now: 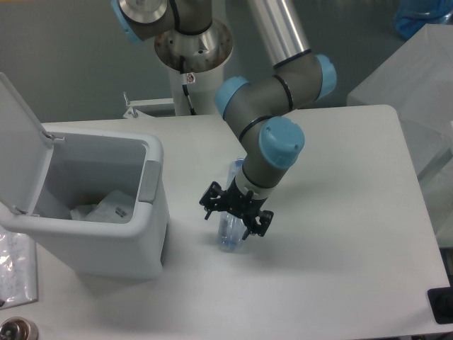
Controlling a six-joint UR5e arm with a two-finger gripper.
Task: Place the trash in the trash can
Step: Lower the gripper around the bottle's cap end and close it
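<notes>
Just below the frame's centre, the tool [231,216] hangs low over the white worktop [340,234], its black fingers [210,202] spread wide to either side of the clear plastic bottle [231,228]. The fingers straddle the bottle's middle; whether they touch it cannot be told. The bottle lies on the worktop, its length running from upper right to lower left, with its bottom end showing below the tool and its upper end mostly hidden behind the wrist. Its cap and label cannot be made out.

The arm [272,106] comes down from the top centre of the frame, grey with pale blue joint covers, bending at an elbow joint above the bottle and ending in a blue-capped wrist just above the tool. Its base column [192,49] stands at the top of the frame, behind the far edge of the worktop.

The trash can [131,248], a boxy white bin, sits at the left of the frame, well to the left of the bottle and apart from it. Its hinged lid [18,149] stands open, tilted up toward the upper left, and a grey panel [148,181] shows on the rim nearest the tool. Inside, at the bottom, lies a crumpled clear wrapper [106,207] with a small dark mark on it.

In the lower left corner, beside the bin, lies a clear bag [15,269] with small print, and a round metal object [15,330] sits at the very bottom edge.
</notes>
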